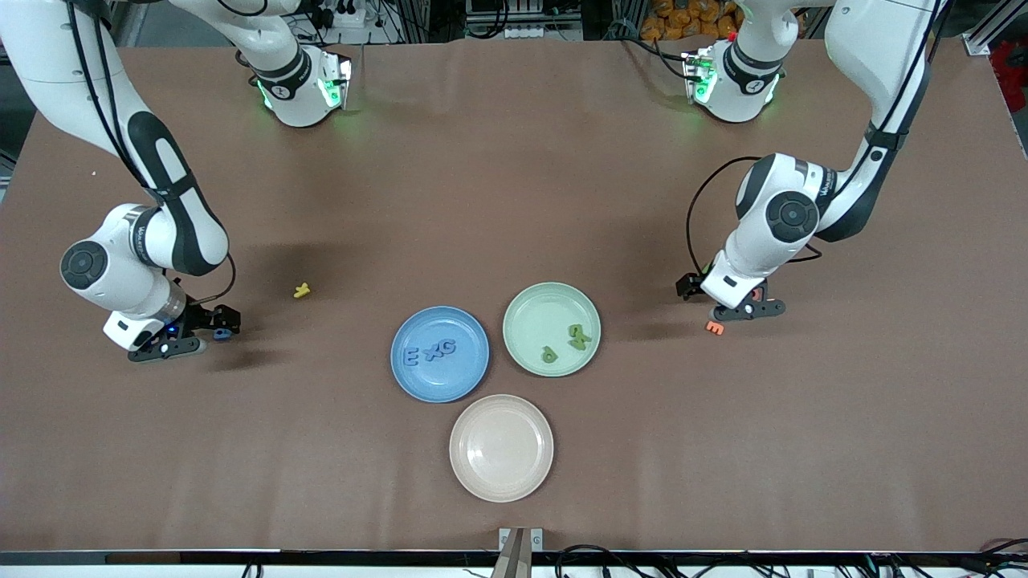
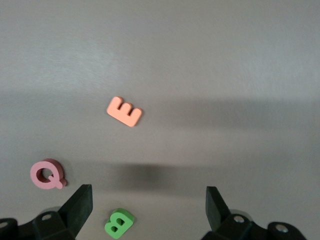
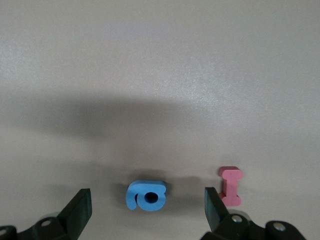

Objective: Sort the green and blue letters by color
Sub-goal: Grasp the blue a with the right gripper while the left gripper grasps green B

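Low over the bench, both claws hang with their fingers spread wide and nothing between them. At the right arm's end, the right claw hovers just above a blue letter that lies flat between its open fingers, with a pink letter I just beside it. At the left arm's end, the left claw hovers above a bright green letter B, which lies between its open fingers; a pink letter Q lies near it and an orange letter E a little apart, and in the front view that orange E shows just at the claw's tip. Near the middle of the bench stand three plates close together. The blue plate holds three blue letters, reading E, X and G. The pale green plate, beside it toward the left arm's end, holds three dark green letters. The cream plate, nearer to the front camera than the other two, has no letter showing on it. A yellow letter lies alone on the bench between the right claw and the blue plate.
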You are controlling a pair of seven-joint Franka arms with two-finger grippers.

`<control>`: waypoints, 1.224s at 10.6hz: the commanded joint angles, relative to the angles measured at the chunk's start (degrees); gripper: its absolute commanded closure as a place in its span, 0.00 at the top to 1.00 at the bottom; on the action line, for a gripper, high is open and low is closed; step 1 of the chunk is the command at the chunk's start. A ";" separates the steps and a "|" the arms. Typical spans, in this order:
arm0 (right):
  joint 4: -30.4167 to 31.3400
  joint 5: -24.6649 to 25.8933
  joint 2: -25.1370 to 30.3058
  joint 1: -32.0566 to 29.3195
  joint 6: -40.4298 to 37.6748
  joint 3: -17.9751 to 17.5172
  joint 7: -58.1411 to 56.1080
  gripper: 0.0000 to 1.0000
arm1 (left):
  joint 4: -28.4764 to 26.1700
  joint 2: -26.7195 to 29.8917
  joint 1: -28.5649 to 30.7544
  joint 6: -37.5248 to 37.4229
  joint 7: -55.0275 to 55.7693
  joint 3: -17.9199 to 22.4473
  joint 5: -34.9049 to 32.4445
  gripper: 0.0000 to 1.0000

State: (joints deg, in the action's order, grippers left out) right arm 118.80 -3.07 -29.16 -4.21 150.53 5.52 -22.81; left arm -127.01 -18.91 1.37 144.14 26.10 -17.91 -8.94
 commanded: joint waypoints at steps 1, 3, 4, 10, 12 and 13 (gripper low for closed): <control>1.43 0.25 0.68 0.26 1.61 -0.33 0.22 1.00 | -3.58 1.51 0.30 0.79 -12.87 -0.46 0.42 1.00; 1.52 0.25 -0.37 0.26 3.54 -0.33 0.22 1.00 | -5.60 1.60 0.74 0.79 -21.40 -0.46 0.42 1.00; 1.52 0.25 -0.37 0.26 3.55 -0.33 0.22 1.00 | -6.74 2.12 0.92 0.79 -25.01 -0.46 0.24 1.00; 1.78 0.25 -0.46 0.17 3.98 -0.33 0.22 0.21 | -10.70 1.69 2.84 4.36 -36.21 -0.20 -3.62 1.00; 2.13 0.25 -0.46 0.08 4.42 -0.33 0.14 0.13 | -12.38 1.69 3.20 7.55 -36.30 -0.11 -3.63 1.00; 2.83 0.25 -0.72 0.08 6.60 -0.33 0.05 0.14 | -12.64 1.77 3.29 8.25 -36.30 -0.03 -3.63 1.00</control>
State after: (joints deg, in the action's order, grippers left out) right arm 119.77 -3.07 -29.98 -3.95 153.60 5.33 -22.79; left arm -137.26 -18.76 3.81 149.81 -9.49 -17.78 -11.24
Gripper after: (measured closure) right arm 0.489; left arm 0.000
